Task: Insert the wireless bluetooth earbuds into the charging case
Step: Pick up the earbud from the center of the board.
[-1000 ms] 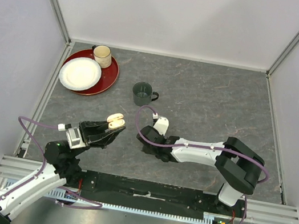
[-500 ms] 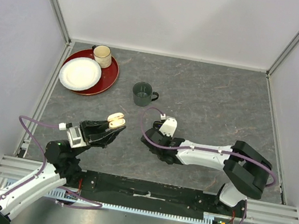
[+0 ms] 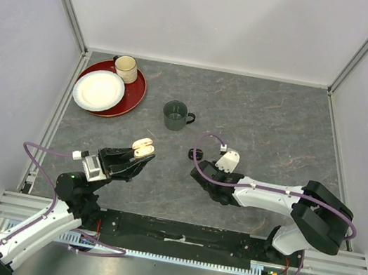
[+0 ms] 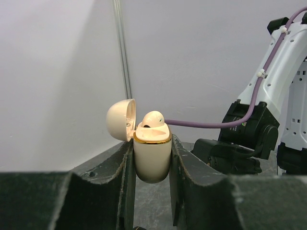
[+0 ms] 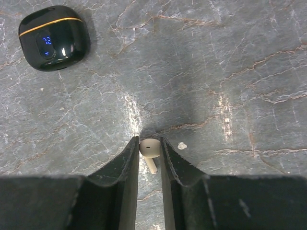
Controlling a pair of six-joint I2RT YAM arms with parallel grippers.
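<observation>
Right gripper (image 5: 149,142) jaws narrowed onto 1 white earbud (image 5: 148,149), down at the table (image 5: 216,57), near-right of the green mug (image 3: 175,115), closed black case (image 5: 53,37) nearer the mug, left gripper (image 4: 151,143) jaws clamping the open charging case (image 4: 152,158), 1 cream earbud (image 4: 153,120) seated inside, near-left of the mug

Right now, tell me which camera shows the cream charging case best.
Left wrist view. The cream charging case sits upright, clamped in the left gripper, lid open, one cream earbud seated inside. The top external view shows only a small cream shape at that gripper's tip. The right wrist view does not show it.
</observation>
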